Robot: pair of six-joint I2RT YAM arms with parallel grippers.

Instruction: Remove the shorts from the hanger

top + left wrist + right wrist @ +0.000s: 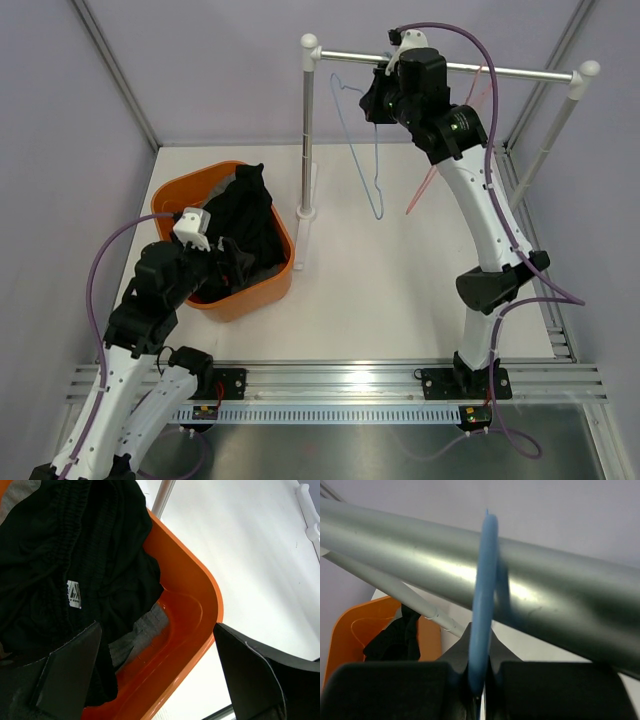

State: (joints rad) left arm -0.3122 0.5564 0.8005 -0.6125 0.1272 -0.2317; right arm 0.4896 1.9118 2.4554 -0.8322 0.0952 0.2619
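Note:
The black shorts (243, 222) lie piled in an orange bin (262, 293) at the left, with a patch of the grey shorts (141, 634) showing under the black shorts (70, 550) on the bin floor. My left gripper (233, 262) hovers over the bin's near corner, open and empty (160, 675). A bare blue hanger (378, 182) hangs from the metal rail (510, 72). My right gripper (386, 76) is up at the rail, shut on the blue hanger's hook (485, 600), its fingers (530, 680) pinching it just below the rail (560, 600).
A pink hanger (425, 190) hangs from the same rail, right of the blue one. The rack's left post (306, 130) stands beside the bin, and its right post (555, 125) leans at the table's right edge. Grey walls close in left and back.

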